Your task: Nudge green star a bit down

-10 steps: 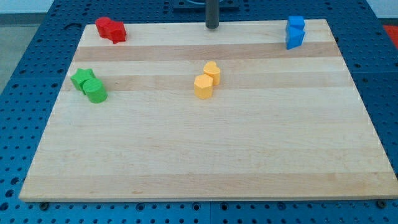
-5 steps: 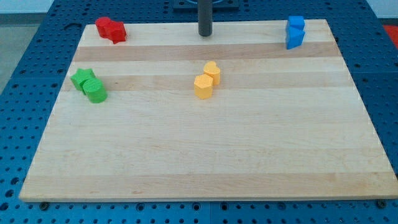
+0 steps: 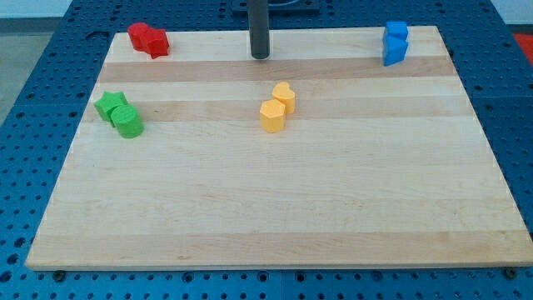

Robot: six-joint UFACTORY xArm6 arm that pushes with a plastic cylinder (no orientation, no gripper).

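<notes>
The green star (image 3: 109,104) sits near the board's left edge, touching a green cylinder (image 3: 128,122) just below and to its right. My tip (image 3: 261,56) is near the view's top centre, far to the right of and above the green star. It touches no block.
Two red blocks (image 3: 148,39) lie at the top left. Two blue blocks (image 3: 396,43) stand at the top right. Two yellow blocks (image 3: 277,107) sit in the middle, just below my tip. The wooden board (image 3: 275,208) rests on a blue pegboard.
My tip has moved left and a little down along the board's top edge. No block has moved.
</notes>
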